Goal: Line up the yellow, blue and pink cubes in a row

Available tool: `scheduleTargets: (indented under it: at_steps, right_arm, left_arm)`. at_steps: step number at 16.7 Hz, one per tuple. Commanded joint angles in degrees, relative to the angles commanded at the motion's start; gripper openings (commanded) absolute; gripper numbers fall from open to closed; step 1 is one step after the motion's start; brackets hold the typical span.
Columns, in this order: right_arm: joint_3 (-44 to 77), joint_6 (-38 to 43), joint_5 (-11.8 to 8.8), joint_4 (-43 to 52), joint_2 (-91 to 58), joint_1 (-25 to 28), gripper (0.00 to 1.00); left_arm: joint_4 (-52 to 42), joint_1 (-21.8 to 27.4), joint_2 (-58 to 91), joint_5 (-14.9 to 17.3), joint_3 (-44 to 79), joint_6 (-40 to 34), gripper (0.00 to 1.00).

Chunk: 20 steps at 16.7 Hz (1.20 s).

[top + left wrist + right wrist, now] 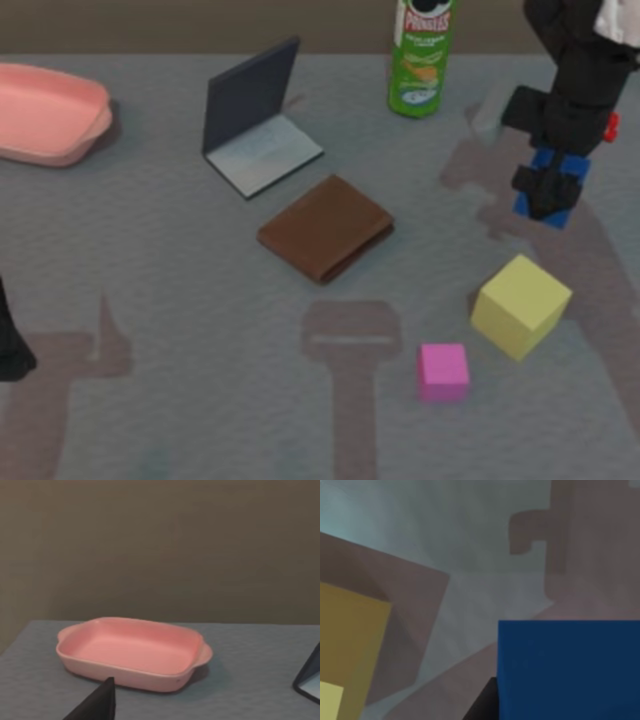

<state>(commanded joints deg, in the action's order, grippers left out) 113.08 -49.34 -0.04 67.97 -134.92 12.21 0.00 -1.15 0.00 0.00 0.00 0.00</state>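
Not lined up yet: right gripper [548, 192] jaws clamped on blue cube [553, 190], away from yellow cube [520, 305] and pink cube [443, 371]; left jaws unclear

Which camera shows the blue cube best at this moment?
The right wrist view: the blue cube fills much of the picture, unobstructed. In the top view the right gripper covers most of it, leaving only blue edges showing. The left wrist view does not show it.

yellow cube [520, 304], blue cube [553, 190], pink cube [443, 370]
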Motion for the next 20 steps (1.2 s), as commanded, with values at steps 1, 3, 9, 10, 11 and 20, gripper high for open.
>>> scheduleTargets:
  at_steps: [1,3,9,10,11,20]
  right_arm:
    - [0.2,0.0,0.0,0.3,0.2,0.0,0.00]
    - [0.2,0.0,0.0,0.3,0.2,0.0,0.00]
    - [-3.8,1.0,0.0,-1.0,3.0,6.3,0.00]
    - [-5.5,1.5,0.0,-1.4,4.3,8.9,0.00]
    - [-7.5,2.1,0.0,-1.9,5.8,11.9,0.00]
    - [-22.8,6.5,0.0,-5.9,17.2,34.5,0.00]
  left_arm:
    - [0.0,0.0,0.0,0.0,0.0,0.0,1.00]
    - [0.0,0.0,0.0,0.0,0.0,0.0,1.00]
    - [0.0,0.0,0.0,0.0,0.0,0.0,1.00]
    - [0.0,0.0,0.0,0.0,0.0,0.0,1.00]
    - [0.0,0.0,0.0,0.0,0.0,0.0,1.00]
    - [0.0,0.0,0.0,0.0,0.0,0.0,1.00]
